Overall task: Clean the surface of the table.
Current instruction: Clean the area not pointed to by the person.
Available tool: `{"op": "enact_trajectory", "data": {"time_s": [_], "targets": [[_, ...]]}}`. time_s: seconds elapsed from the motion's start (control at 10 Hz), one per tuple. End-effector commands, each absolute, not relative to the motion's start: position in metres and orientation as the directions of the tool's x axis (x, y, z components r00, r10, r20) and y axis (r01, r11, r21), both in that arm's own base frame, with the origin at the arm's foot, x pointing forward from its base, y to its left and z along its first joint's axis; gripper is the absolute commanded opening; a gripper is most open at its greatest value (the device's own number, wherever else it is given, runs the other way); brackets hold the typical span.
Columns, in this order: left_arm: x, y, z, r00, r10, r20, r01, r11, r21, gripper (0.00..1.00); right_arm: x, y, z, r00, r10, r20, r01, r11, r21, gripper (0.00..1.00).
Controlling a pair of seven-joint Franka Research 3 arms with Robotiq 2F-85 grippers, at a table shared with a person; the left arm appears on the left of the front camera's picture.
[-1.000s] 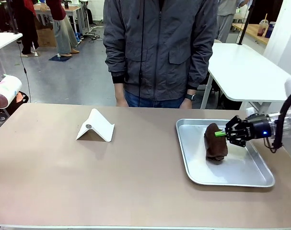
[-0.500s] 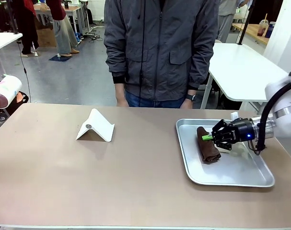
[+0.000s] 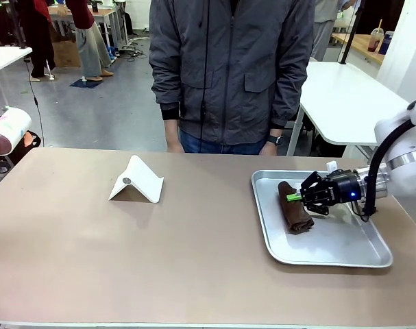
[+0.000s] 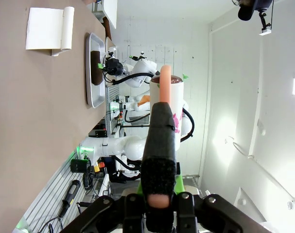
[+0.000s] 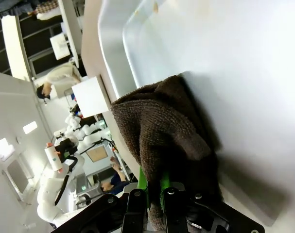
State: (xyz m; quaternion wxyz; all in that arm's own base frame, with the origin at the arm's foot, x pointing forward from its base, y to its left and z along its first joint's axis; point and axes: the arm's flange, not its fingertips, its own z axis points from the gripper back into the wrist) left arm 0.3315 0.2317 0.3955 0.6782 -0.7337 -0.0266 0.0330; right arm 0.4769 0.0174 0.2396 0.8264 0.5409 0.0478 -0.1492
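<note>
Now, my right gripper [image 3: 295, 197] is pinching the upper fold of the brown cloth [image 3: 294, 214], which lies in the metal tray [image 3: 345, 241]. To do this well, I judge I should lift straight up until the cloth hangs clear of the tray's rim, then carry it left without dragging. My left gripper [image 4: 161, 116] is clamped on the wall of a white cup [image 4: 176, 97]. The table [image 3: 160, 253] lies beneath the tray, its bare top stretching left of my right fingers; my 2 grippers are both off it.
</note>
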Motion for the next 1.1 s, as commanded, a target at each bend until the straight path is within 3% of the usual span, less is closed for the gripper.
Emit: {"op": "enact_trajectory", "data": {"time_s": [0.0, 0.5, 1.0], "targets": [[0.33, 0.236, 0.401, 0.996, 0.09, -0.014, -0.006, -0.092, -0.996, 0.22, 0.476, -0.006, 0.256, 0.94, -0.24, -0.242, 0.32, 0.38, 0.868, 0.11], [0.33, 0.236, 0.401, 0.996, 0.09, -0.014, -0.006, -0.092, -0.996, 0.22, 0.467, -0.058, 0.29, 0.93, -0.289, -0.227, 0.316, 0.316, 0.895, 0.11], [0.33, 0.236, 0.401, 0.996, 0.09, -0.014, -0.006, -0.092, -0.996, 0.22, 0.419, -0.102, 0.369, 0.973, -0.083, -0.216, 0.214, -0.026, 0.976, 0.11]]}}
